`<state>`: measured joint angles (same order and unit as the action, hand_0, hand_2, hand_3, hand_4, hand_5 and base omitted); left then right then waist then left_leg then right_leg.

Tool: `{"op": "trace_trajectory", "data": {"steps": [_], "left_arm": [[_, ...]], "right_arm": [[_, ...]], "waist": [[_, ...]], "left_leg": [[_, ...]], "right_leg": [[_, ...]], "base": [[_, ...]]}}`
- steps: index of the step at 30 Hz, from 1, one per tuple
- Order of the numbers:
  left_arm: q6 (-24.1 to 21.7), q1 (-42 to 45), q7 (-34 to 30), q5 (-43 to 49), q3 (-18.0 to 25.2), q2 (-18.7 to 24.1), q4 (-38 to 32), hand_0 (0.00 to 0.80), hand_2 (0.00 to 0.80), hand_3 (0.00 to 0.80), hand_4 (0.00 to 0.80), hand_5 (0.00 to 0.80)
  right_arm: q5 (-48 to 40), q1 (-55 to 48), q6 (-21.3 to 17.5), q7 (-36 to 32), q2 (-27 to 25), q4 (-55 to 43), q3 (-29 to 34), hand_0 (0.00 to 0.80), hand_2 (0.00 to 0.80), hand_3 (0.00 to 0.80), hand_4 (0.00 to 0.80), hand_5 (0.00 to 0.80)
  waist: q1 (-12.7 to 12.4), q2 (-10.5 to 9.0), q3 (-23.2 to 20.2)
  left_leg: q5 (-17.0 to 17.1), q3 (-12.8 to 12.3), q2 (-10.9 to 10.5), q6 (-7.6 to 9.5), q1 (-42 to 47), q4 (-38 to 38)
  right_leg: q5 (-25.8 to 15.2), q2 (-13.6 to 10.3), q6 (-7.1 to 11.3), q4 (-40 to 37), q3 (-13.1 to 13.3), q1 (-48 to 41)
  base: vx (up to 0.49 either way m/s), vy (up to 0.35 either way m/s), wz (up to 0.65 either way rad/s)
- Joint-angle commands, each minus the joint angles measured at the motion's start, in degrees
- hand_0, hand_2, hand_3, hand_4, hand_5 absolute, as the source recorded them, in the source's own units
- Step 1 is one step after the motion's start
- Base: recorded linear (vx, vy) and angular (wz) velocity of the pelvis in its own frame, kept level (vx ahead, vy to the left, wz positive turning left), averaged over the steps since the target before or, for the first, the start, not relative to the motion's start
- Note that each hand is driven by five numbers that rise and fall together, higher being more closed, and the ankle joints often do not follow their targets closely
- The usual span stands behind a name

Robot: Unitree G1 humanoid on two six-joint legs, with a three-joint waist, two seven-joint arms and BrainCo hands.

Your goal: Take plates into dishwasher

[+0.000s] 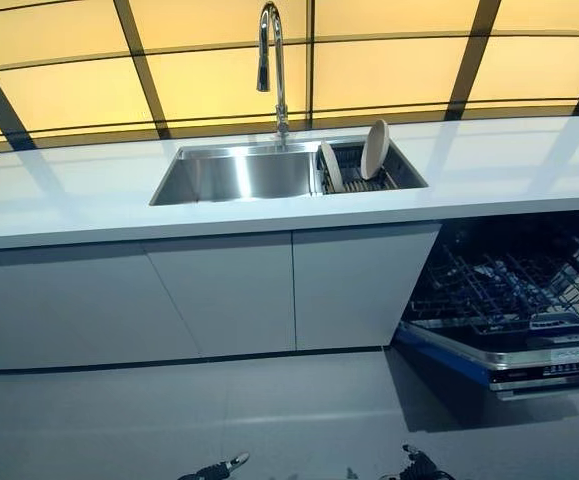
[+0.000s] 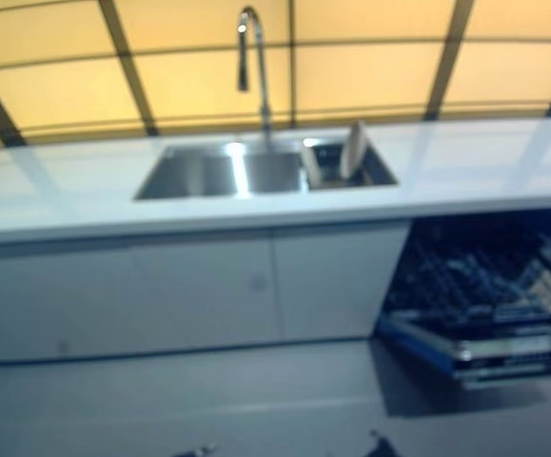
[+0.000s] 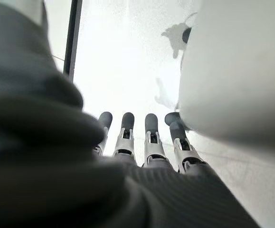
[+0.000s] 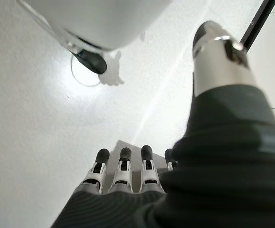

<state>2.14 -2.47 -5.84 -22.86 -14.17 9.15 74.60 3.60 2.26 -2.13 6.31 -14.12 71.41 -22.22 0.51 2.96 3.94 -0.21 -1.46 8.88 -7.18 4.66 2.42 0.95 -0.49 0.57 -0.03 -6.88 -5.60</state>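
Two plates [image 1: 374, 148] stand on edge in the rack [image 1: 401, 176] filling the right end of the sink [image 1: 231, 175], set in the bench [image 1: 69, 195]. The dishwasher [image 1: 509, 300] gapes open under the bench's right end. The left hand [image 3: 142, 137] and right hand [image 4: 123, 171] hang low, fingers straight, empty. Nothing is picked yet; next comes reaching up to a plate.

Sink [image 1: 234, 175] set in the surface [image 1: 489, 165]; two plates [image 1: 374, 148] in its right rack [image 1: 394, 172]; dishwasher [image 1: 514, 300] below right.
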Motion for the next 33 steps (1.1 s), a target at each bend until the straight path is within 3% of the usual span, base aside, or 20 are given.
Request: {"op": "trace_trajectory", "data": {"steps": [1, 3, 4, 7, 9, 12, 14, 16, 19, 22, 27, 30, 32, 33], "left_arm": [[-1.32, -1.48, 0.29, -5.15, 2.54, -0.17, 2.03, 0.0, 0.0, 0.0, 0.0, 0.0], [-1.96, -1.04, 0.36, -5.64, 3.75, -0.07, 1.85, 0.0, 0.0, 0.0, 0.0, 0.0], [-2.13, -0.66, 0.08, -5.62, 4.26, -0.05, 1.72, 0.0, 0.0, 0.0, 0.0, 0.0], [-1.49, -0.28, -0.28, -5.48, 3.56, -0.09, 1.74, 0.0, 0.0, 0.0, 0.0, 0.0], [-1.22, 0.18, -0.35, -4.54, 3.4, -0.47, 1.96, 0.0, 0.0, 0.0, 0.0, 0.0], [-1.43, 0.71, -0.08, -5.46, 3.97, -1.34, 2.28, 0.0, 0.0, 0.0, 0.0, 0.0], [-1.31, 0.71, 0.52, -4.93, 5.25, -0.93, 2.66, 0.0, 0.0, 0.0, 0.0, 0.0], [-2.43, 0.48, 1.49, -3.16, 5.47, -0.42, 3.07, 0.0, 0.0, 0.0, 0.0, 0.0], [-2.12, -1.01, 1.4, -3.47, 4.15, 1.06, 2.14, 0.0, 0.0, 0.0, 0.0, 0.0], [-1.4, -2.42, 1.58, -3.11, 2.75, 1.29, 2.26, 0.0, 0.0, 0.0, 0.0, 0.0], [0.12, -3.19, 0.5, -2.88, 2.23, 1.04, 2.72, 0.0, 0.0, 0.0, 0.0, 0.0], [-0.02, -3.14, 1.39, -2.44, 2.82, 1.62, 3.16, 0.0, 0.0, 0.0, 0.0, 0.0], [0.63, -2.79, 1.41, -0.41, 2.87, 2.32, 3.25, 0.0, 0.0, 0.0, 0.0, 0.0], [0.91, -2.66, 1.5, 0.11, 2.9, 2.64, 3.32, 0.0, 0.0, 0.0, 0.0, 0.0]], "right_arm": [[-1.2, 4.1, -0.23, -1.87, 2.91, 1.59, -1.16, 0.0, 0.0, 0.0, 0.0, 0.0], [-1.24, 3.97, -0.55, -2.7, 2.38, 1.55, -1.02, 0.0, 0.0, 0.0, 0.0, 0.0], [-1.65, 4.16, -0.53, -4.37, 1.98, 1.95, -0.82, 0.0, 0.0, 0.0, 0.0, 0.0], [-2.0, 4.27, -1.48, -5.86, 1.71, 2.71, -0.6, 0.0, 0.0, 0.0, 0.0, 0.0], [-2.01, 3.98, -1.81, -5.52, 1.82, 3.06, -0.57, 0.0, 0.0, 0.0, 0.0, 0.0], [-0.82, 3.48, -2.41, -5.59, 1.66, 2.98, -0.08, 0.0, 0.0, 0.0, 0.0, 0.0], [0.77, 3.37, -2.18, -5.54, 2.39, 3.6, 0.19, 0.0, 0.0, 0.0, 0.0, 0.0], [1.24, 2.97, -1.49, -5.71, 2.71, 3.07, 0.65, 0.0, 0.0, 0.0, 0.0, 0.0], [1.39, 2.97, -2.88, -6.2, 4.23, 3.19, 0.3, 0.0, 0.0, 0.0, 0.0, 0.0], [-0.25, 3.55, -2.62, -5.44, 5.02, 3.29, -0.05, 0.0, 0.0, 0.0, 0.0, 0.0], [-1.36, 4.45, -2.5, -3.62, 5.43, 2.26, 0.27, 0.0, 0.0, 0.0, 0.0, 0.0], [-1.2, 4.17, -3.84, -0.1, 4.92, 1.49, 1.66, 0.0, 0.0, 0.0, 0.0, 0.0], [-1.47, 4.02, -4.44, 0.45, 4.27, 0.85, 2.12, 0.0, 0.0, 0.0, 0.0, 0.0], [-1.95, 4.01, -4.72, 0.74, 3.97, 0.67, 1.9, 0.0, 0.0, 0.0, 0.0, 0.0]], "waist": [[-0.78, -6.58, 5.05], [-2.41, -5.4, 6.37], [-3.29, -3.99, 6.89], [-6.12, -1.68, 7.24], [-7.56, -1.79, 7.01], [-8.15, -1.53, 5.63], [-7.97, -2.01, 4.08], [-8.27, -2.46, 3.64], [-7.83, -3.75, 2.27], [-7.91, -3.88, 1.45], [-8.43, -5.0, 0.45], [-7.81, -5.32, -0.53], [-5.71, -4.18, 0.16], [-4.55, -3.59, 0.76]], "left_leg": [[6.25, -0.37, -3.63, 6.12, -7.39, 19.08], [8.52, 0.73, -7.57, 5.66, -12.47, 18.77], [11.06, 0.23, -8.18, 4.7, -13.73, 14.46], [18.61, -0.98, -7.44, 2.62, -18.23, 0.0], [20.22, -1.14, -7.47, 1.92, -20.54, -5.55], [19.32, -3.88, -5.96, 2.29, -21.6, -5.31], [15.58, -7.43, -5.07, 3.68, -19.49, -4.58], [14.57, -6.79, -5.9, 4.25, -19.8, -2.3], [11.89, -6.82, -7.37, 6.89, -15.68, -3.38], [11.65, -5.67, -8.44, 8.03, -14.95, -4.28], [9.59, -4.72, -10.77, 9.88, -16.68, -1.45], [8.03, -4.89, -12.69, 11.8, -15.17, -1.81], [6.79, -3.68, -13.0, 12.36, -11.8, -2.28], [6.31, -2.83, -12.88, 12.2, -9.87, -2.52]], "right_leg": [[-1.69, -2.23, -1.97, 2.67, 2.1, -0.64], [-1.0, -1.28, -1.64, 3.06, 3.61, -1.94], [-0.13, -0.09, -1.3, 3.03, 4.47, -3.25], [2.29, 1.83, -1.28, 1.75, 6.34, -8.53], [4.29, 1.55, -1.31, 1.78, 7.55, -11.58], [8.68, 0.49, -0.83, 3.55, 8.28, -14.28], [10.11, -1.61, 0.5, 5.77, 6.48, -15.55], [9.27, -2.71, 1.39, 7.29, 6.04, -16.14], [3.64, -5.57, 4.09, 8.37, 2.9, -13.58], [2.77, -6.31, 4.36, 8.36, 1.8, -12.8], [0.68, -7.16, 4.73, 8.42, 2.35, -11.91], [-8.96, -8.88, 6.13, 20.0, 2.96, -7.97], [-10.0, -7.85, 5.53, 28.37, 3.45, -0.34], [-9.51, -7.22, 4.99, 28.57, 2.87, 3.79]], "base": [[0.131, -0.112, -0.18], [0.24, 0.0, -0.25], [0.337, 0.088, -0.37], [0.494, 0.098, -0.45], [0.502, 0.125, -0.44], [0.413, 0.18, -0.06], [0.428, 0.175, 0.08], [0.352, 0.103, 0.11], [0.251, 0.086, -0.39], [0.152, 0.079, -0.24], [0.124, 0.098, 0.06], [0.185, 0.171, 0.0], [0.272, 0.168, 0.04], [0.238, 0.093, 0.29]]}}
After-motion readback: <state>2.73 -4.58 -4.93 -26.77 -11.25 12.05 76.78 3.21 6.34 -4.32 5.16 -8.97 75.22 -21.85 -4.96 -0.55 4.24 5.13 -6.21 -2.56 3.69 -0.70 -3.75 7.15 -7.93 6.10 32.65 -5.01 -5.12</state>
